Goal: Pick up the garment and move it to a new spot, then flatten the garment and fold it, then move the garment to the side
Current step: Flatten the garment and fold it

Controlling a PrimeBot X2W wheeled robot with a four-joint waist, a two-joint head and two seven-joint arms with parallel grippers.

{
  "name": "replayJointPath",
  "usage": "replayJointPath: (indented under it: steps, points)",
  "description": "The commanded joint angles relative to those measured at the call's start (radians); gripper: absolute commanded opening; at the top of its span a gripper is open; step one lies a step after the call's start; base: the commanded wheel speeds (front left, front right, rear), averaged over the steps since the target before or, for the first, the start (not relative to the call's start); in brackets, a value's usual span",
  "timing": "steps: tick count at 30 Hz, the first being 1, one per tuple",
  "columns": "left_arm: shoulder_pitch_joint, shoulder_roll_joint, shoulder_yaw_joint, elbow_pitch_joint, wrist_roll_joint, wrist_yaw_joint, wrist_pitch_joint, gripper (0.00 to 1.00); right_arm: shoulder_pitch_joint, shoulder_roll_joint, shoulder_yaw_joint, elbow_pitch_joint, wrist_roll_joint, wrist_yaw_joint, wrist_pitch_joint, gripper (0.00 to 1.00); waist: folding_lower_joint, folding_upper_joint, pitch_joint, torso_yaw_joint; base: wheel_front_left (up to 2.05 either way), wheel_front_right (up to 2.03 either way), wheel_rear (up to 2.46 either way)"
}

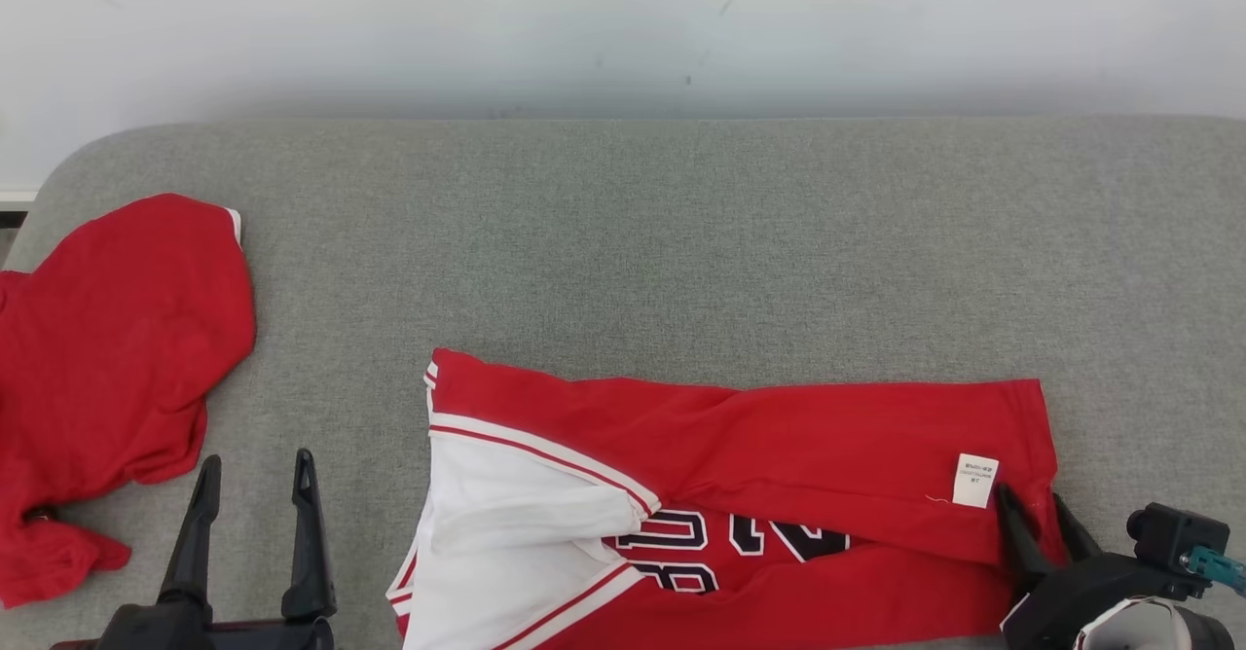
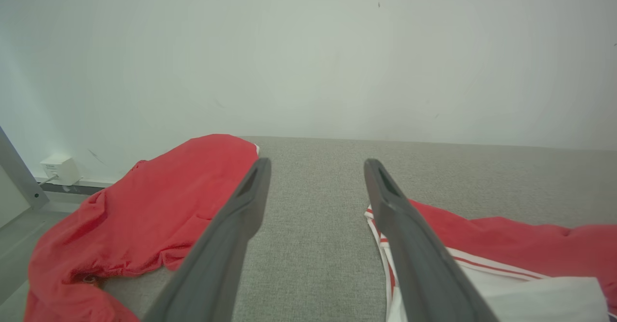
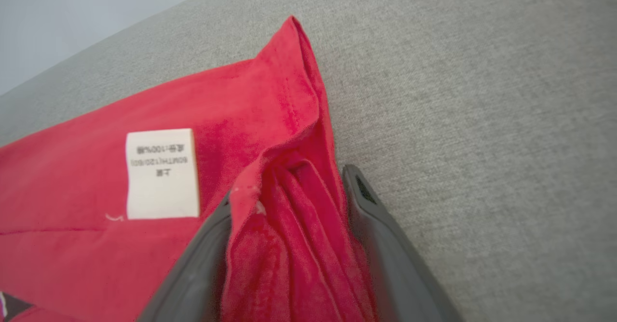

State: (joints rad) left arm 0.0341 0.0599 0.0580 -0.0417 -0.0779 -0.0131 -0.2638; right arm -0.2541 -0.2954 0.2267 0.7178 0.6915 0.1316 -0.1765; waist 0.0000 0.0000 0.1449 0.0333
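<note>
While left fingers gape wide, empty | right fingers spread, loosely straddling jersey hem fold | jersey lies lengthwise left-right, label end rightward

We see a plain indoor room: a grey cushion across the middle, a bare white wall along the top, a white plug at far left.
</note>
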Motion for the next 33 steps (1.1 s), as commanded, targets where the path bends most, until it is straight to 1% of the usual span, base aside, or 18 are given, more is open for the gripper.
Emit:
replayJointPath:
  steps: [1,3,6,11,16,18,20,22,26,33]
  points:
    - [0.013,-0.004,0.005,0.004,0.01,-0.002,-0.001,1.0,0.009,0.022,0.022,0.021,0.018,-0.002,0.019,0.0,0.0,0.0,-0.002,0.0,0.0,0.0,0.0]
    - [0.014,-0.005,0.005,0.01,0.013,-0.006,-0.001,1.0,0.003,0.014,0.032,0.037,0.041,-0.001,0.013,0.0,0.0,0.0,-0.008,0.002,0.0,0.0,0.0]
    - [0.019,-0.006,0.009,0.017,0.018,-0.008,-0.001,1.0,-0.017,-0.018,0.022,0.058,0.072,-0.003,-0.01,0.0,0.0,0.0,-0.021,0.0,0.0,0.0,0.0]
    - [0.041,-0.007,0.013,0.025,0.025,-0.012,-0.001,1.0,-0.039,-0.102,0.008,0.079,0.096,-0.003,-0.039,0.0,0.0,0.0,-0.051,-0.008,0.0,0.0,0.0]
    - [0.058,-0.009,0.015,0.033,0.023,-0.017,-0.001,1.0,-0.035,-0.217,-0.02,0.107,0.102,-0.003,-0.051,0.0,0.0,0.0,-0.075,-0.013,0.0,0.0,0.0]
    - [0.06,-0.009,0.014,0.033,0.021,-0.018,-0.001,1.0,-0.033,-0.243,-0.02,0.103,0.099,-0.002,-0.05,0.0,0.0,0.0,-0.083,-0.016,0.0,0.0,0.0]
    - [0.07,-0.009,0.009,0.027,0.015,-0.008,-0.001,1.0,-0.031,-0.256,-0.005,0.083,0.093,-0.002,-0.042,0.0,0.0,0.0,-0.093,-0.021,0.0,0.0,0.0]
    - [0.084,-0.01,0.005,0.025,0.006,-0.003,-0.001,1.0,-0.025,-0.253,0.014,0.053,0.087,-0.002,-0.038,0.0,0.0,0.0,-0.101,-0.027,0.0,0.0,0.0]
    - [0.093,-0.01,-0.006,0.027,-0.008,0.008,-0.001,1.0,-0.01,-0.217,0.054,-0.032,0.08,-0.002,-0.039,0.0,0.0,0.0,-0.112,-0.034,0.0,0.0,0.0]
    - [0.095,-0.009,-0.015,0.033,-0.011,0.011,-0.001,1.0,0.034,-0.117,0.138,-0.212,0.061,-0.002,-0.004,0.0,0.0,0.0,-0.123,-0.031,0.0,0.0,0.0]
